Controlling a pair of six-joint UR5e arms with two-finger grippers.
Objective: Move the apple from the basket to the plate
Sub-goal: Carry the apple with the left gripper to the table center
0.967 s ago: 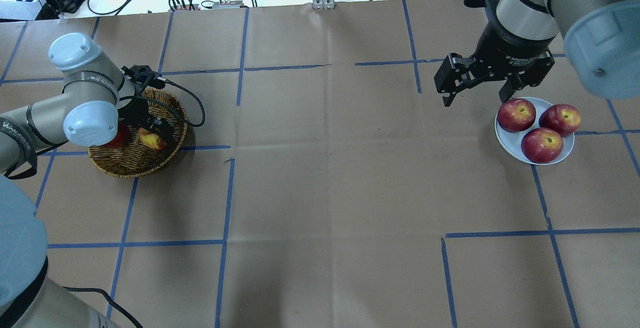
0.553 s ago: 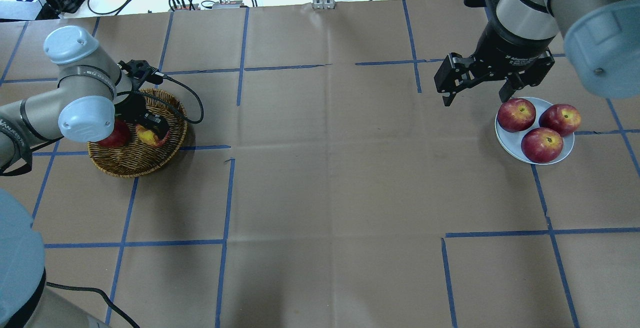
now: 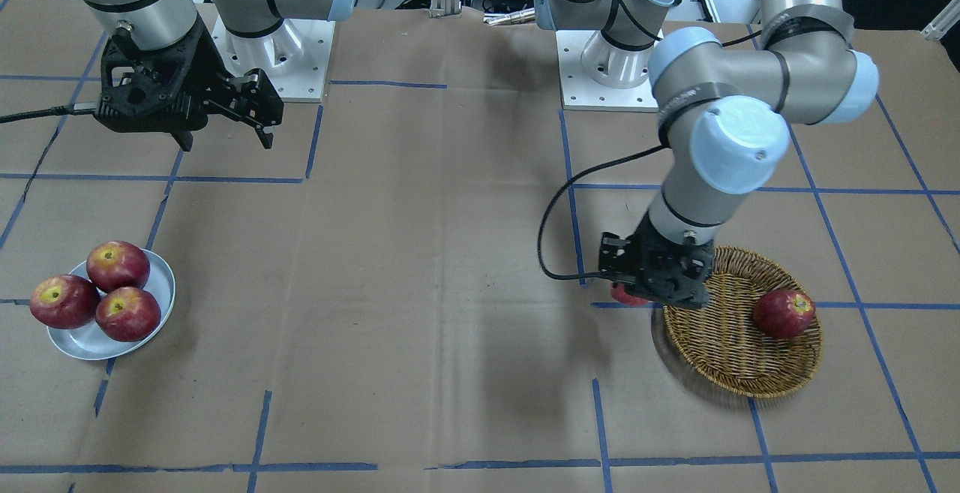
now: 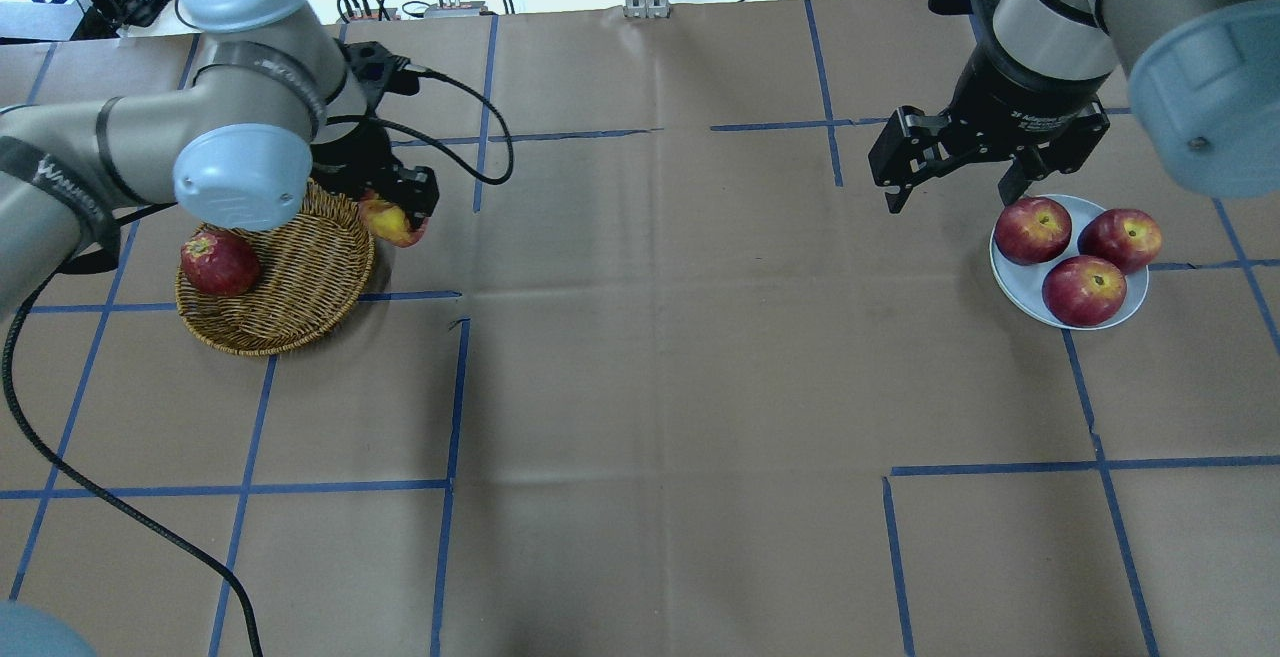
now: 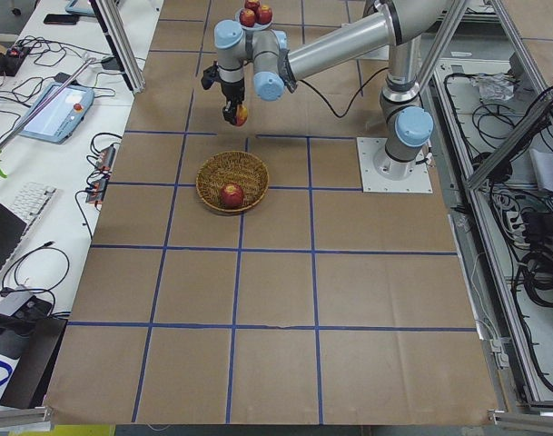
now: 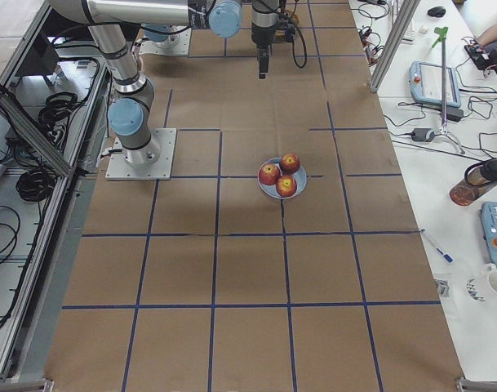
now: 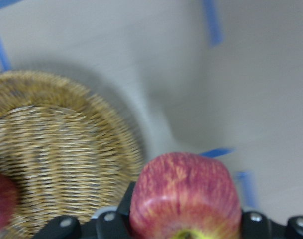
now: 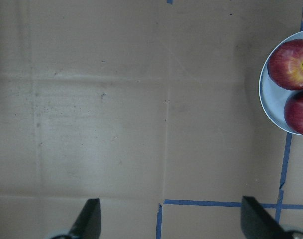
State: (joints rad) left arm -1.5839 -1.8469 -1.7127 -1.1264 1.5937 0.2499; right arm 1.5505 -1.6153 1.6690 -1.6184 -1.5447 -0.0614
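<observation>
My left gripper (image 4: 395, 212) is shut on the apple (image 4: 391, 221), streaky pink-red with a yellow patch. It holds the apple in the air just past the far right rim of the wicker basket (image 4: 290, 297). The left wrist view shows the apple (image 7: 186, 194) between the jaws, with the basket (image 7: 56, 154) below and to the left. In the front view only a sliver of the apple (image 3: 625, 296) shows behind the gripper (image 3: 656, 287). The plate (image 4: 1008, 277) lies far right with three dark red apples on it. My right gripper (image 4: 950, 192) hangs open and empty left of the plate.
One dark red apple (image 4: 219, 263) lies in the basket's left side, also seen in the front view (image 3: 783, 314). The left arm's black cable (image 4: 470, 152) loops over the table behind the gripper. Blue tape lines cross the brown paper cover.
My left gripper has lifted the apple out of the basket and carried it up and to the right, past the basket's rim. The right arm has not moved.
</observation>
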